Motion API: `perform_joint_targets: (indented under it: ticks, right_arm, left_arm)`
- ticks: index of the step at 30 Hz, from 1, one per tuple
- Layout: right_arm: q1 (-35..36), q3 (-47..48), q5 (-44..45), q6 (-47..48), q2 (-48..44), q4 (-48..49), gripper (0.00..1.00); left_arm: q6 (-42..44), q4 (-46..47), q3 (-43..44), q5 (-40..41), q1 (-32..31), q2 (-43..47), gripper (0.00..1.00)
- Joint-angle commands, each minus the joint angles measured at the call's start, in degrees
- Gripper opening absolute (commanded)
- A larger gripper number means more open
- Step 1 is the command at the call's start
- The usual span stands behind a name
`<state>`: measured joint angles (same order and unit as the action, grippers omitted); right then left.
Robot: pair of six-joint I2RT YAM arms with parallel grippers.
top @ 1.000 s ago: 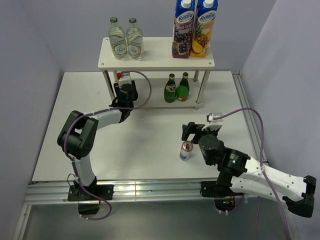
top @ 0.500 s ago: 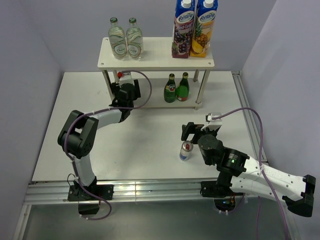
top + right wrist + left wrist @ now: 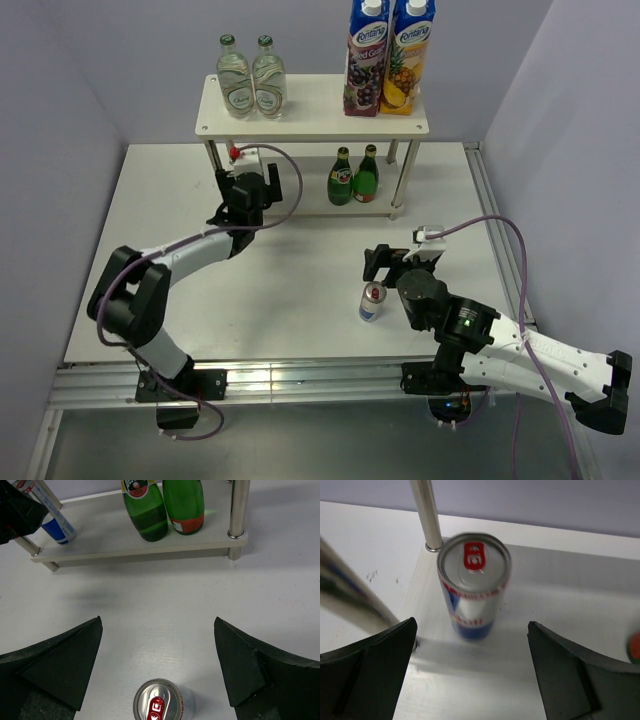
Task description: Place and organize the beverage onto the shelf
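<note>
The cream-white shelf (image 3: 310, 105) stands at the back of the table. Two clear bottles (image 3: 251, 78) stand on its top board. Two dark green bottles (image 3: 353, 176) (image 3: 146, 510) stand on its lower board (image 3: 125, 550). A slim silver-blue-red can (image 3: 474, 585) (image 3: 238, 153) stands upright at the left end of that lower board, beside a leg. My left gripper (image 3: 472, 680) (image 3: 248, 182) is open just in front of this can, not touching it. A second can (image 3: 372, 300) (image 3: 161, 702) stands on the table. My right gripper (image 3: 159, 665) (image 3: 400, 260) hovers open over it.
Two tall juice cartons (image 3: 390, 55) occupy the right end of the shelf's top board. A metal shelf leg (image 3: 427, 515) rises just behind the left can, another leg (image 3: 239, 510) stands right of the green bottles. Walls close in on three sides.
My left gripper has opened and let go of the can on the lower board, and its arm has shifted a little. The right arm has not moved.
</note>
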<state>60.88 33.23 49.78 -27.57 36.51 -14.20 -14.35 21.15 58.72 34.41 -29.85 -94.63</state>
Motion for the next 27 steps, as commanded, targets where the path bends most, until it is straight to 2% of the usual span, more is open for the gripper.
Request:
perform_joint_targets:
  ticks: [1,6,10,18,22,27]
  right_arm:
    - [0.2,-0.1,0.32,-0.11,-0.92,1.19,0.99]
    - [0.2,-0.19,0.14,-0.03,-1.18,1.19,0.99]
    - [0.2,-0.1,0.05,-0.03,-0.92,1.36,0.99]
    - [0.2,-0.1,1.46,-0.2,-1.09,1.01,0.99]
    - [0.2,0.08,2.34,-0.55,-0.92,0.57,0.99]
    - [0.2,-0.27,2.78,-1.08,-1.44,0.4,0.99]
  left_arm:
    - [-1.2,-0.75,-3.5,2.15,-5.2,8.75,0.99]
    - [-2.61,-4.35,-11.33,1.1,-14.96,19.45,0.99]
    - [-4.72,-5.41,-17.83,-4.34,-25.93,23.96,0.99]
    - [-6.04,-0.59,-26.9,-17.96,-38.0,29.76,0.99]
    - [-7.36,6.0,-31.46,-21.49,-41.6,28.19,0.99]
    - [-6.66,13.38,-29.98,-22.11,-44.42,19.69,0.98]
